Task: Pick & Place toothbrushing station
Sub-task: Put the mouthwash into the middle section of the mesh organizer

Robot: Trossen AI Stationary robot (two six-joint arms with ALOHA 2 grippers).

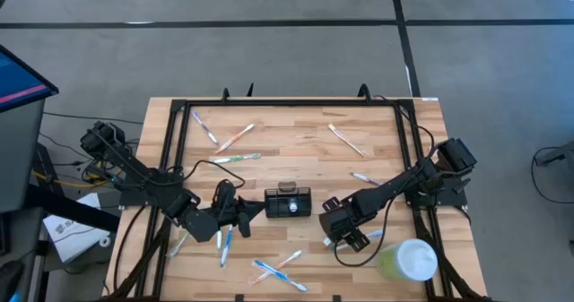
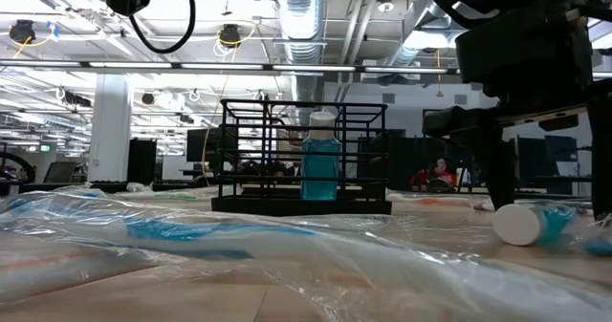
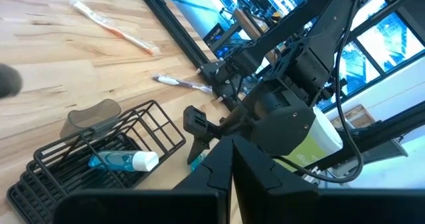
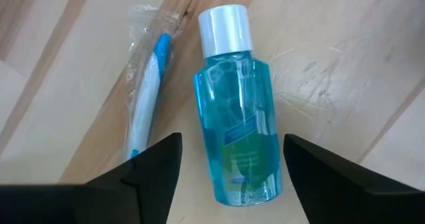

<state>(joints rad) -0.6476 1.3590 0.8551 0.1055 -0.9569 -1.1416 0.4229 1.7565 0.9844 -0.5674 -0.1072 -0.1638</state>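
Observation:
The toothbrushing station (image 1: 288,202) is a black wire holder at the table's middle, standing on its base (image 2: 301,205), with a blue mouthwash bottle (image 2: 320,165) upright inside. A second blue bottle with a white cap (image 4: 238,111) lies on its side on the table, near right of the holder. My right gripper (image 4: 232,154) points down over it, open, one finger on each side of the bottle's body and apart from it. My left gripper (image 1: 239,214) hovers shut just left of the holder and holds nothing.
Wrapped toothbrushes lie scattered over the table: one beside the lying bottle (image 4: 147,84), others at the far left (image 1: 235,139), far right (image 1: 345,139) and near edge (image 1: 278,268). A pale green cup with a white lid (image 1: 408,262) stands at the near right corner.

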